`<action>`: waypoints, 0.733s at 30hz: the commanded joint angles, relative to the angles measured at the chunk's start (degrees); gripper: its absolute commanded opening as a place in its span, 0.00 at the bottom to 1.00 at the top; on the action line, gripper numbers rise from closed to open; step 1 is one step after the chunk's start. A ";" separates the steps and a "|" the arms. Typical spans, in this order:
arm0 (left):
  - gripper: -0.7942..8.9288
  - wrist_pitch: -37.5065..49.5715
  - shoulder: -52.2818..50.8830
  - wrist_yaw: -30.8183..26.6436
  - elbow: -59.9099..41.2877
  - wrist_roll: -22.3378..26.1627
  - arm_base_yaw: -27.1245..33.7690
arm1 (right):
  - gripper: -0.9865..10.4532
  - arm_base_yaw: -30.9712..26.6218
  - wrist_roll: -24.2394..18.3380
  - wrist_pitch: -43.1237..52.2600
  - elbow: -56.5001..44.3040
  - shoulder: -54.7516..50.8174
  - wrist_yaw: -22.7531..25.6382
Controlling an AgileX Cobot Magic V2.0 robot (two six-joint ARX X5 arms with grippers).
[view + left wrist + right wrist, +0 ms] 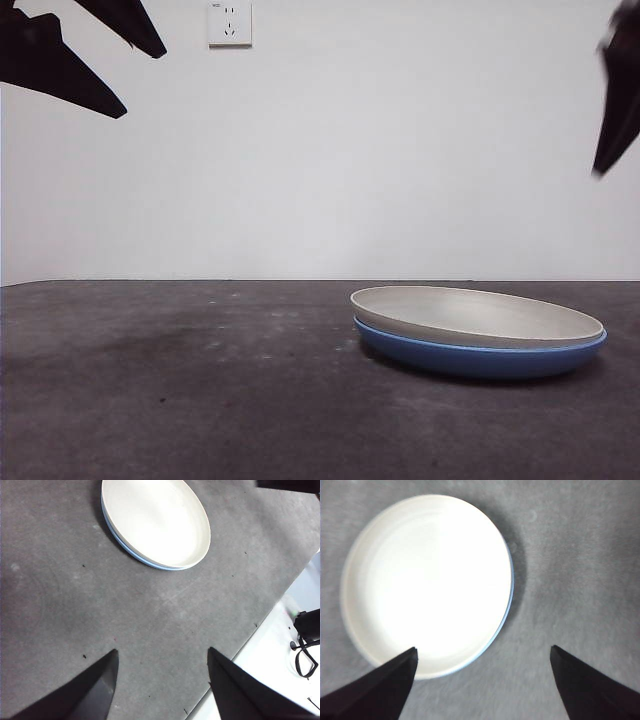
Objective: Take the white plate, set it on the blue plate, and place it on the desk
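The white plate (478,315) lies nested on the blue plate (480,357), right of centre on the desk (200,380). The stack also shows in the left wrist view, white plate (155,520) over a thin blue rim (122,542). In the right wrist view the white plate (427,582) nearly hides the blue plate, which shows as a thin rim (510,580). My right gripper (482,655) is open and empty, high above the stack. My left gripper (162,655) is open and empty, high over bare desk beside the stack. Both show as dark tips at the front view's top corners.
A white wall with a socket (229,22) stands behind the desk. In the left wrist view the desk's edge (250,635) runs near the gripper, with a white surface and black gear (306,640) beyond it.
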 commanded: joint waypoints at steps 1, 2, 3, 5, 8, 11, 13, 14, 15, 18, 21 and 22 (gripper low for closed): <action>0.37 0.46 0.26 0.39 0.55 1.09 -0.26 | 0.45 -0.02 0.66 3.85 0.94 5.60 -0.98; 0.37 0.48 0.26 0.39 0.55 1.09 -0.26 | 0.44 -0.02 0.94 5.18 0.94 7.39 -1.70; 0.37 0.50 0.26 0.39 0.55 1.09 -0.26 | 0.43 -0.02 1.38 6.29 0.94 8.90 -2.08; 0.37 0.50 0.26 0.39 0.55 1.09 -0.26 | 0.41 -0.02 1.70 8.35 0.94 12.26 -2.19; 0.37 0.48 0.26 0.39 0.55 1.09 -0.26 | 0.41 -0.02 1.70 10.29 0.94 16.02 -2.32; 0.37 0.50 0.26 0.39 0.55 1.09 -0.26 | 0.40 0.00 1.73 12.26 0.94 19.12 -3.52; 0.37 0.50 0.26 0.37 0.55 1.09 -0.26 | 0.38 0.04 1.79 13.18 0.94 20.85 -3.67; 0.37 0.50 0.26 0.39 0.55 1.09 -0.26 | 0.36 0.04 1.81 13.44 0.94 21.55 -3.67; 0.37 0.50 0.26 0.37 0.55 1.09 -0.26 | 0.36 0.04 1.84 13.73 0.94 22.08 -3.72; 0.37 0.50 0.26 0.37 0.55 1.09 -0.26 | 0.35 0.04 1.84 14.36 0.94 23.54 -4.31; 0.37 0.50 0.26 0.37 0.55 1.07 -0.26 | 0.30 0.11 1.88 15.19 0.94 24.68 -4.74; 0.37 0.50 0.26 0.37 0.55 1.07 -0.26 | 0.29 0.17 1.86 15.30 0.94 24.90 -4.74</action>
